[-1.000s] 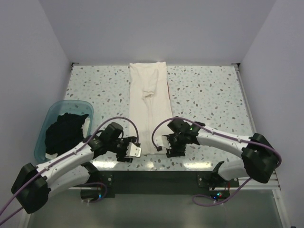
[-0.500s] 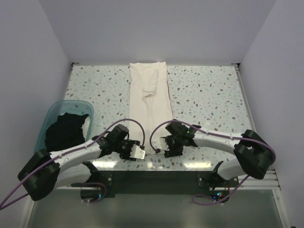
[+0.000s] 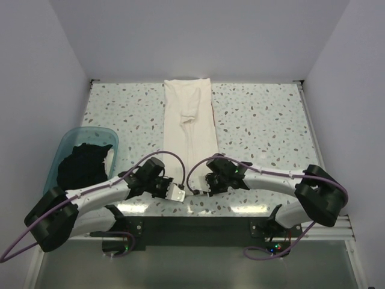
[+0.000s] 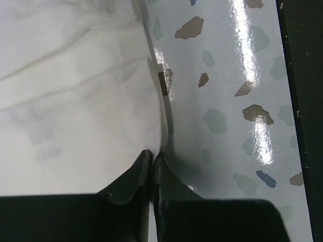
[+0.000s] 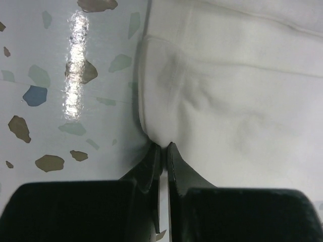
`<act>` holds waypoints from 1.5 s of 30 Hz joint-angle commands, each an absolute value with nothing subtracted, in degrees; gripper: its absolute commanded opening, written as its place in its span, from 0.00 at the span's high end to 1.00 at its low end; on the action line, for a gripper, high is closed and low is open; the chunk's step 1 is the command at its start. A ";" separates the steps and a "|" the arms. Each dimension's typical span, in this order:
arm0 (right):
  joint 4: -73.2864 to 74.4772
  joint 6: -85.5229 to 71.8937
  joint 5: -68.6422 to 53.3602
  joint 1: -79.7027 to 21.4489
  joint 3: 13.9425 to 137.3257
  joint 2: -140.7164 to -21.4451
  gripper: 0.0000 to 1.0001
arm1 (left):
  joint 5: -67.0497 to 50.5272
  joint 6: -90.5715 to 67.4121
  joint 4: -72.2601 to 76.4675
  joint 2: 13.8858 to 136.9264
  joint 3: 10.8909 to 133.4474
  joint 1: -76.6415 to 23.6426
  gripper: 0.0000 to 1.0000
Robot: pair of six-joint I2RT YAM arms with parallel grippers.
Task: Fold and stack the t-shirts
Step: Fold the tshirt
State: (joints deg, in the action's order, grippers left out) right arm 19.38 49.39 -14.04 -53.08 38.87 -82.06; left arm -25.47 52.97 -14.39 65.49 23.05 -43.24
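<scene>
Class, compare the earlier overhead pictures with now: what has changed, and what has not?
Both grippers edged inward and shut: the left gripper and the right gripper each pinch a near corner of the white t-shirt. The shirt lies flat as before; the black t-shirt stays in the teal tub.

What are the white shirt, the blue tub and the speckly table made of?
The shirt looks like soft matte cloth, maybe cotton: it creases and folds. The tub looks like smooth teal plastic, partly see-through. The table is hard and glossy, with lamp glare; speckled like terrazzo, or maybe printed laminate.
</scene>
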 commanded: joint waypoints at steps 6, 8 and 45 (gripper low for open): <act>24.85 42.64 -13.00 -58.35 36.56 -77.79 1.00 | -28.47 52.38 -23.02 56.17 23.20 -45.43 1.00; 26.71 41.23 -14.84 -59.15 38.40 -76.21 1.00 | -29.88 52.12 -26.26 52.93 23.64 -45.70 1.00; 40.34 65.56 -29.00 -26.99 89.02 -112.49 1.00 | -34.19 70.13 -19.95 100.53 70.30 -17.41 1.00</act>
